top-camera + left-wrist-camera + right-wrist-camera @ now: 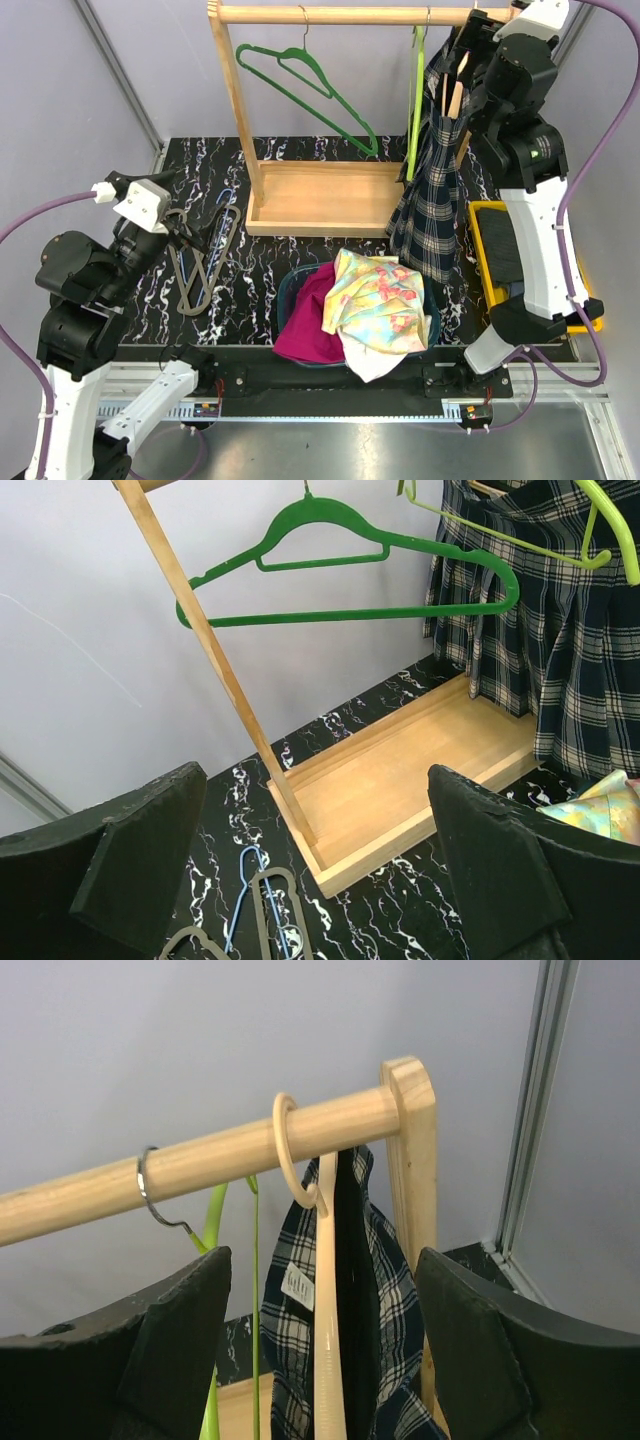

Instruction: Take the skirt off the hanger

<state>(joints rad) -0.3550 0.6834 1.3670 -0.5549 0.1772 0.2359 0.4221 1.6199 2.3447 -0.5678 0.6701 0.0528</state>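
The skirt (pixel 432 200), a dark plaid pleated one, hangs on a pale wooden hanger (pixel 327 1290) at the far right end of the rack's wooden rail (pixel 350 14), just beside the right upright. Its hem reaches down past the rack's base tray (pixel 320 195) to the bench (pixel 260 270). The hanger's ring hook is looped over the rail. The right gripper (pixel 320 1260) is raised to rail height facing this hanger, with its jaws released and wide apart. One finger (pixel 180 1340) appears on either side of the hanger in the wrist view, and neither touches the hanger or the cloth. A lime green hanger (pixel 415 100) hangs just left of the skirt, and a dark green hanger (pixel 310 85) hangs farther left. The left gripper (pixel 318 775) hovers high over the left side of the bench, fully released and grasping nothing, above several loose hangers (pixel 200 260) lying flat. In front of the rack, a basket (pixel 290 285) holds a magenta garment (pixel 310 320) and a floral cloth (pixel 380 300).
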